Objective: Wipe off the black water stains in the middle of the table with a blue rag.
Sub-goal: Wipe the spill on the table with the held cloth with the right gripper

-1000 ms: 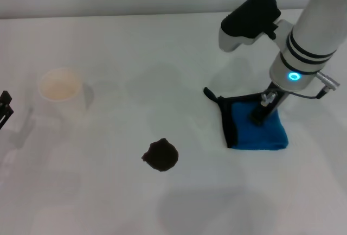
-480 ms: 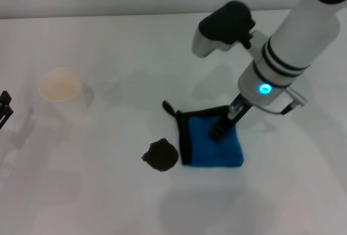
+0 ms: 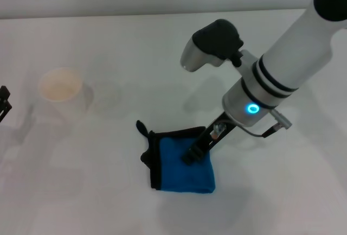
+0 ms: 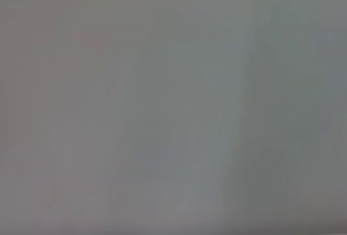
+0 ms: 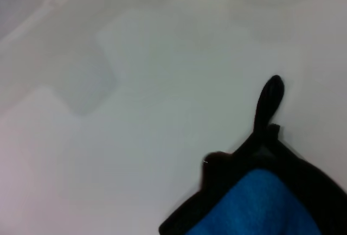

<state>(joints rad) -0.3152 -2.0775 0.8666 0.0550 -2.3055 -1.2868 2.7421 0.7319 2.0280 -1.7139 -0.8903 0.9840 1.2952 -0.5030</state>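
The blue rag [image 3: 184,170] lies flat on the white table [image 3: 108,202], black edging and loop [image 3: 142,128] toward the left. It covers the black water stains; only a dark sliver [image 3: 145,158] pokes out past the rag's left edge. My right gripper [image 3: 194,152] reaches down from the right and presses on the rag's top, its dark fingers together on the cloth. In the right wrist view the blue rag [image 5: 265,208] and its loop [image 5: 268,102] show against the table. My left gripper [image 3: 4,103] sits at the far left edge, barely in view.
A white paper cup [image 3: 60,86] stands at the left of the table, well away from the rag. The left wrist view is a blank grey blur.
My right gripper has dragged the blue rag leftward and toward the front of the table, from the right side onto the stain, which is now almost wholly covered. The left arm has not moved.
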